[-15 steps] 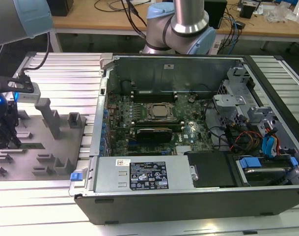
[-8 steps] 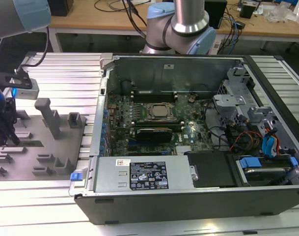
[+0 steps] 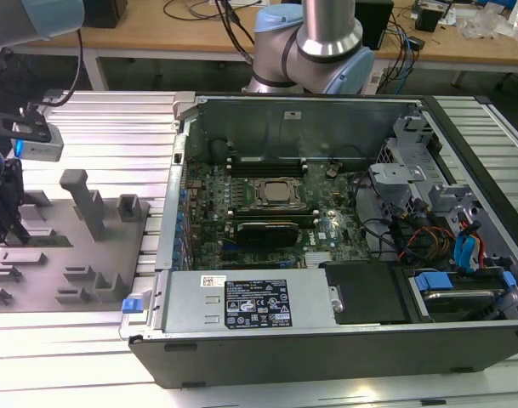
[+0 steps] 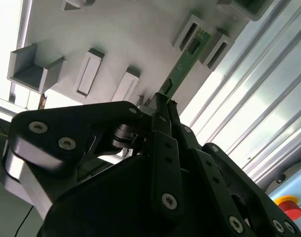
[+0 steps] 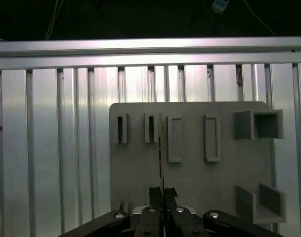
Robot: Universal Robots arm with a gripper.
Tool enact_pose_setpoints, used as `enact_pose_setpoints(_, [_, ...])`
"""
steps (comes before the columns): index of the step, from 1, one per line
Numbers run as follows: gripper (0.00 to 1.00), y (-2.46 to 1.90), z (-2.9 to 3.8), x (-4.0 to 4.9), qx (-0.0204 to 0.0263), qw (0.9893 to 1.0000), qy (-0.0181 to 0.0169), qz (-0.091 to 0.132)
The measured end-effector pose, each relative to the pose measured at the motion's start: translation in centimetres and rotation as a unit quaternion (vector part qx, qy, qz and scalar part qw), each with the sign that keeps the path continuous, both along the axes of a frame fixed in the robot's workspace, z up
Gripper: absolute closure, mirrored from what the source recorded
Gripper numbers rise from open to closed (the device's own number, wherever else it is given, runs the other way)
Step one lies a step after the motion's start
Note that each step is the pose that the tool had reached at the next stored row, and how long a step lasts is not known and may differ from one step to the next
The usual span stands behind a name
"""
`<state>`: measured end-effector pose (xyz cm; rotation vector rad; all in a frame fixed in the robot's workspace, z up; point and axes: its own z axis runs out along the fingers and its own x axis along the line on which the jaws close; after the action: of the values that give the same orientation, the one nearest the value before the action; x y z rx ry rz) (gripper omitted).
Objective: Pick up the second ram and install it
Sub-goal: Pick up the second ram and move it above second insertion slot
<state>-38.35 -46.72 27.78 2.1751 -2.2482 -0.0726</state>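
The second ram (image 4: 187, 57) is a thin green stick with dark chips, and my gripper (image 4: 162, 101) is shut on one end of it. Its free end reaches between two grey holder blocks (image 4: 217, 47) of the grey tray (image 4: 135, 34). In the first wrist view the ram (image 5: 162, 148) shows edge-on as a thin line rising from the gripper (image 5: 162, 193) over the tray (image 5: 199, 177). In the exterior view the gripper (image 3: 8, 229) hangs over the tray (image 3: 71, 246) at the exterior view's left, well away from the open computer case (image 3: 327, 340).
The open case holds the motherboard with a square processor socket (image 3: 276, 194), a silver-grey power supply (image 3: 259, 302) at the front and drive cages with cables (image 3: 446, 221) at the exterior view's right. Ribbed aluminium table (image 3: 114, 127) surrounds the tray. The arm's base (image 3: 318, 42) stands behind the case.
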Motion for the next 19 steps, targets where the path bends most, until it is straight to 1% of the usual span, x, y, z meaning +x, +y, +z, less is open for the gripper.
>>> enact_pose_setpoints(3, [0.87, 0.08, 0.60, 0.00, 0.0000, 1.0000, 0.0001, 0.000])
enact_pose_setpoints(5, [0.87, 0.16, 1.15, 0.00, 0.0000, 1.0000, 0.0002, 0.000])
enact_pose_setpoints(6, [0.87, 0.18, 1.30, 0.00, 0.0000, 1.0000, 0.0003, 0.000])
enact_pose_setpoints(9, [0.87, 0.30, 2.14, 0.00, 0.0000, 1.0000, 0.0005, 0.000])
enact_pose_setpoints(12, [0.87, 0.36, 2.69, 0.00, 0.0000, 1.0000, 0.0008, 0.000])
enact_pose_setpoints(14, [0.87, 0.43, 3.17, 0.00, 0.0000, 1.0000, 0.0010, 0.000])
enact_pose_setpoints(19, [0.87, 0.50, 3.69, 0.00, 0.0000, 1.0000, 0.0013, 0.000])
